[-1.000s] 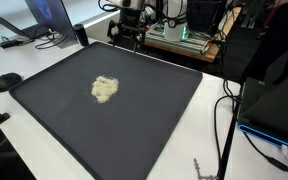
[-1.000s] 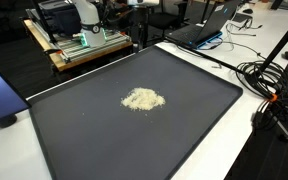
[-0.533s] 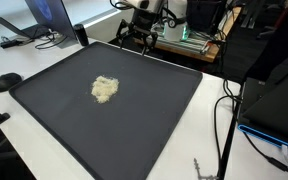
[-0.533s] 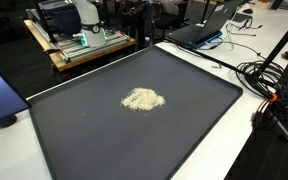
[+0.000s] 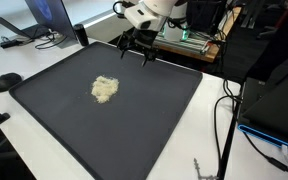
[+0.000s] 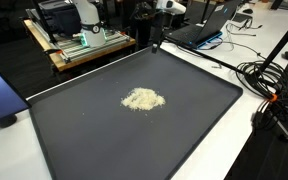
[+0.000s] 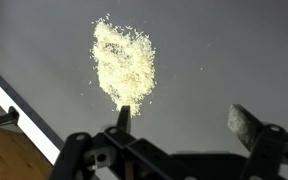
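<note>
One crumb pile (image 5: 104,89), apart from pincer (image 5: 136,55)

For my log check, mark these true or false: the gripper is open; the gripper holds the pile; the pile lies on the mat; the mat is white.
1. The gripper is open. True: the wrist view shows its fingers spread wide with nothing between them.
2. The gripper holds the pile. False: it hovers empty near the mat's far edge, apart from the pile.
3. The pile lies on the mat. True, near the middle.
4. The mat is white. False: it is dark; the table around it is white.
</note>
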Controlling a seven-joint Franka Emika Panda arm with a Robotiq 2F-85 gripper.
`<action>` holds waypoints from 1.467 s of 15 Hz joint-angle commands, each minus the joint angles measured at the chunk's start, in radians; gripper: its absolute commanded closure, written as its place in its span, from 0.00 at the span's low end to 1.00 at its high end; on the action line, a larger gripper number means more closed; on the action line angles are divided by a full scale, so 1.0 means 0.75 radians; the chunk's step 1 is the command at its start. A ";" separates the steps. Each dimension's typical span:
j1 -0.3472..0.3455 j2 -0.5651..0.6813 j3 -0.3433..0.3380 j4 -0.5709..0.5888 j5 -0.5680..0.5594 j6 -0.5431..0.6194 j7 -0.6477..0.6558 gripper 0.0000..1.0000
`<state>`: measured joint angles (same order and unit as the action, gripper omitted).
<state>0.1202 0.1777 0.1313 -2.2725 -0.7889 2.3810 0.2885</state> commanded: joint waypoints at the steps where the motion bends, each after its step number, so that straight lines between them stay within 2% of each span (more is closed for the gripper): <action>1: 0.078 0.141 -0.025 0.141 -0.066 -0.122 0.086 0.00; 6: 0.098 0.281 -0.050 0.279 -0.007 -0.218 0.060 0.00; 11: 0.033 0.317 -0.076 0.331 0.134 -0.193 -0.046 0.00; 19: -0.194 0.274 -0.103 0.324 0.713 -0.120 -0.477 0.00; 22: -0.260 0.262 -0.102 0.309 0.888 -0.093 -0.599 0.00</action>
<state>-0.0385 0.3981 0.0502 -2.0245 -0.2373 2.2921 -0.0750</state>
